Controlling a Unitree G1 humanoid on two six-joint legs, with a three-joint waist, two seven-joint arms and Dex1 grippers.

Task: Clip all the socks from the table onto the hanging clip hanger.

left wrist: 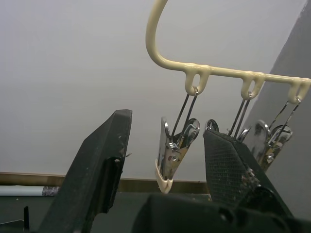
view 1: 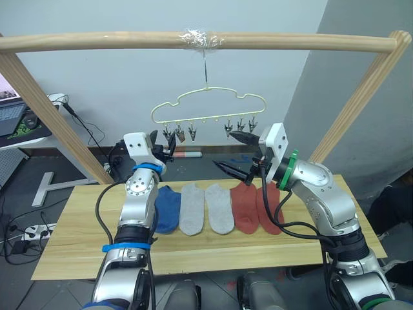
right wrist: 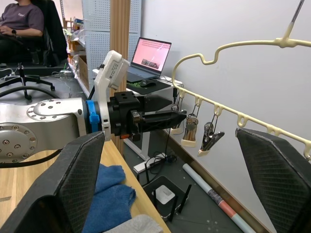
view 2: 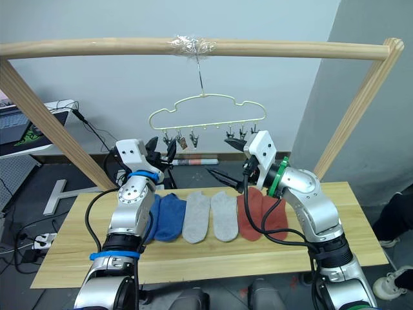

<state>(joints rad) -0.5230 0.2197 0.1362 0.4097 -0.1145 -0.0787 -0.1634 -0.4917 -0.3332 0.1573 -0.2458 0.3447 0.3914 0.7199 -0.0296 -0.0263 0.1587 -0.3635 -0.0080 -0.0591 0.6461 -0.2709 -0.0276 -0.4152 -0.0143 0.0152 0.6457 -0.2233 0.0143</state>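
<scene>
The pale yellow-green clip hanger [view 1: 208,105] hangs by its hook from the wooden pole, small metal clips [view 1: 179,134] dangling along its bottom bar. My left gripper [view 1: 161,143] is raised to the hanger's left end and open; in the left wrist view its fingers [left wrist: 99,170] stand either side of the end clip [left wrist: 169,158] without touching it. My right gripper [view 1: 237,155] is open and empty, just below the right-hand clips. On the table [view 1: 77,245] lie the socks in a row: two blue [view 2: 171,216], two light grey [view 1: 191,208], two rust red [view 1: 245,206].
A thick wooden pole frame [view 1: 193,40] spans the scene, its slanted legs [view 1: 45,110] at both table ends. A desk with a laptop [view 1: 11,116] stands at far left. A tube [view 1: 188,154] lies on the floor behind the table. A person [right wrist: 22,19] sits in the background.
</scene>
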